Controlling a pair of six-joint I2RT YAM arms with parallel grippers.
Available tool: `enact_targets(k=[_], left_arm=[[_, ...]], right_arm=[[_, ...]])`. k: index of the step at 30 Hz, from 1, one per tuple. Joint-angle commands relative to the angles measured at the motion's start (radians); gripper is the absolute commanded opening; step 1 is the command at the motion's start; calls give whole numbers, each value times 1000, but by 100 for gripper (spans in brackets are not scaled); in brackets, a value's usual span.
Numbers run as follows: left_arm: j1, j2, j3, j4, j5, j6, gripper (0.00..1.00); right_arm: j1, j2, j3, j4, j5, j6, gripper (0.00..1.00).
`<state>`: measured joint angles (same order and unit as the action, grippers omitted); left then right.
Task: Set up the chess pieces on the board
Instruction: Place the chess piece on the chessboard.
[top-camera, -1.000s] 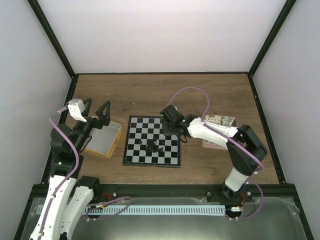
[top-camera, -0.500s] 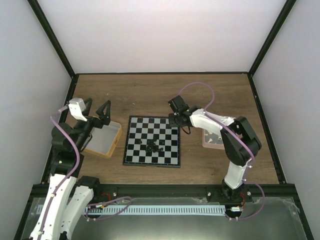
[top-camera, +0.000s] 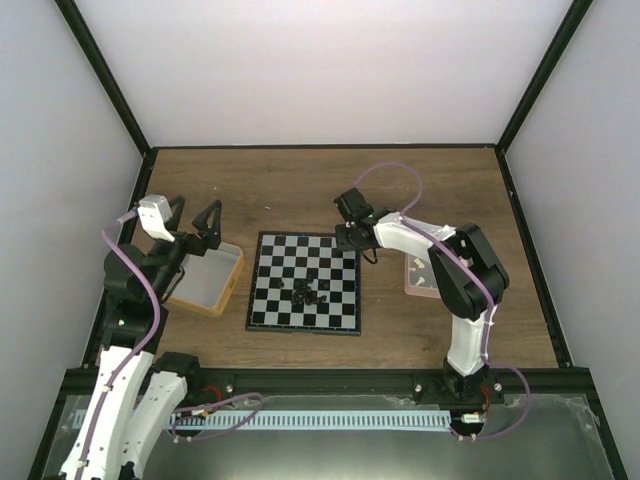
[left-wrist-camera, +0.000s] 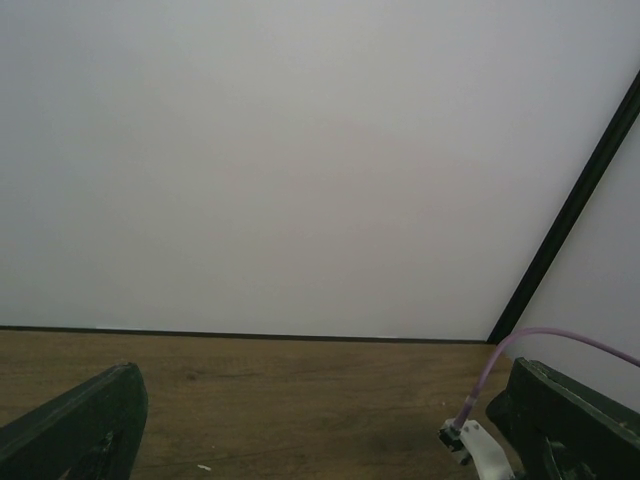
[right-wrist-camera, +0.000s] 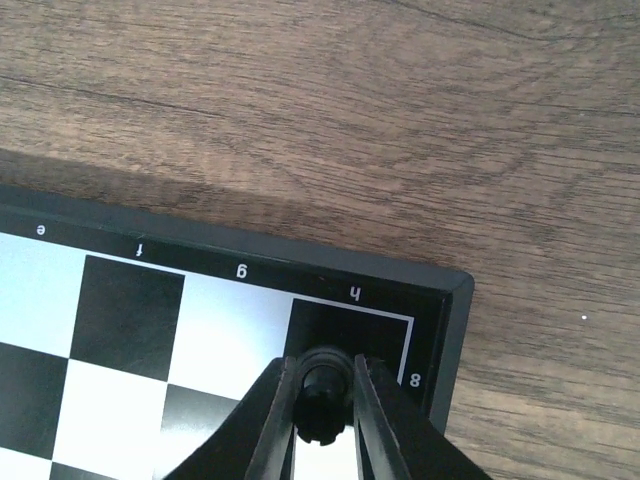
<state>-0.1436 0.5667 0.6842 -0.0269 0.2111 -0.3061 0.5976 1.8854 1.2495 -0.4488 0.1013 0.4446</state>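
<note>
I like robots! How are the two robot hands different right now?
The left gripper gapes wide and empty; the right gripper pinches a black chess piece. The left one is raised near the yellow-rimmed tray, the right one sits low at the board corner. Both have two dark fingers.

board (top-camera: 275, 300): checkered, flat on wooden table (top-camera: 300, 190). chess pieces (top-camera: 308, 293): clustered near its centre. right gripper (top-camera: 350, 243): at far right corner. left gripper (top-camera: 196, 208): raised, spread.
</note>
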Motion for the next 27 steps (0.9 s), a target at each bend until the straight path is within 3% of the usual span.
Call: enact_targets(k=[1,10,27], left_arm=[[9,1,-10,18,7,10,100],[12,2,-11,18,8,10,100],[14,18,-10,18,28,10,100]], right_arm=[[-11,11,59,-16,16,-6,20],[-12,8,76,-15,9,-7,27],[-11,52,69,-29,64,-10,18]])
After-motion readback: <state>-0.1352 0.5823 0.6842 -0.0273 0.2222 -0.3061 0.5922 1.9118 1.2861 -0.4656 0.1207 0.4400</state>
